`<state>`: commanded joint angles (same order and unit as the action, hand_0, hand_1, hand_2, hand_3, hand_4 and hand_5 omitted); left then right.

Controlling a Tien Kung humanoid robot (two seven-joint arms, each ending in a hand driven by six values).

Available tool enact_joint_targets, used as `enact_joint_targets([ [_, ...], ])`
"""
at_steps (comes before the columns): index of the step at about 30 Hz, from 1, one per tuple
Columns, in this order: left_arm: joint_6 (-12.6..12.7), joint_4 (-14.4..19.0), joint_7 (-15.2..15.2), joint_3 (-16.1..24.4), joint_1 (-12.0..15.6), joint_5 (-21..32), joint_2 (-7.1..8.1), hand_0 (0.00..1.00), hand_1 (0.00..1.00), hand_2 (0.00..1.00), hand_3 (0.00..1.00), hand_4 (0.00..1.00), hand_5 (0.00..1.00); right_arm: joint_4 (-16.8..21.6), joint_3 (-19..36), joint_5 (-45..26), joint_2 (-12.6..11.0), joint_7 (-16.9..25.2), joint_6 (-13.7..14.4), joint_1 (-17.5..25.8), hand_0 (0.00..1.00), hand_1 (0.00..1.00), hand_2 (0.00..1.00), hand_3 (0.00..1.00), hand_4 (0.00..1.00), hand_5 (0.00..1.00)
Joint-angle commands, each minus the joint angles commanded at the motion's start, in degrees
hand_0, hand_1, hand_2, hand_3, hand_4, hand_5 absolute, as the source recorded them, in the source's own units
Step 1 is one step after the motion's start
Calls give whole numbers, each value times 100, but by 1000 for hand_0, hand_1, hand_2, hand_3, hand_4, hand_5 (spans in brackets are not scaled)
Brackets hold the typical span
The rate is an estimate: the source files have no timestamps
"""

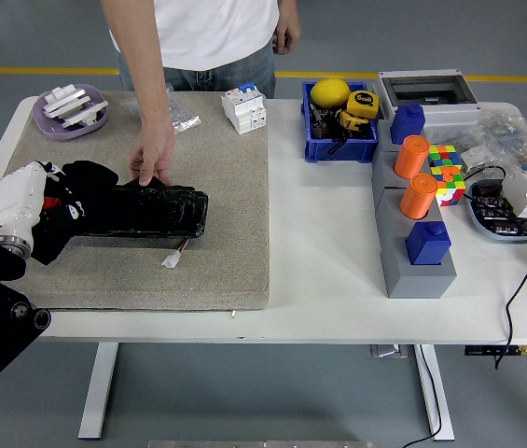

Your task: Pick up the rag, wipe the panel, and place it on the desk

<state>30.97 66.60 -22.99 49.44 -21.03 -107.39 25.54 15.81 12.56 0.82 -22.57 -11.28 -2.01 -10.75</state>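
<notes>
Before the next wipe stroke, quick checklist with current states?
1. Rag in the left hand: ok, the black cloth is bunched at the white hand.
2. Rag on the panel: ok, it overlaps the panel's left end.
3. Panel steadied: ok, the person's hand presses its far edge.
4. Stroke path free: not ok, that hand sits on the panel.
5. Panel on the mat: ok, lying flat.
6. Right hand: cannot tell, out of view.
</notes>
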Motion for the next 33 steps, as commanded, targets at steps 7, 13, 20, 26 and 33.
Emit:
enact_joint_targets([
  [7,-38,210,-60,-246,-84,-25,-101,288,153,454,442,265,2,-3,36,61,-8,-21,-2,-6,708,691,693,635,998,537],
  [13,-62,374,-114,-486,-159,-65,-193,290,156,460,452,284,2,-3,46,79,-12,-25,-4,-12,708,690,694,636,998,539],
  [20,-58,564,-151,-762,-227,-102,-227,290,156,459,451,279,2,-6,85,123,-30,-48,-4,-6,708,690,694,636,998,539],
  [26,-62,701,-195,-1080,-287,-137,-314,292,158,462,455,304,2,-14,144,197,-35,-79,-6,-9,708,690,694,635,998,540],
  [33,-87,877,-255,-1439,-390,-156,-354,292,159,463,455,309,2,-20,214,271,-49,-115,-2,-19,708,690,694,636,998,540],
])
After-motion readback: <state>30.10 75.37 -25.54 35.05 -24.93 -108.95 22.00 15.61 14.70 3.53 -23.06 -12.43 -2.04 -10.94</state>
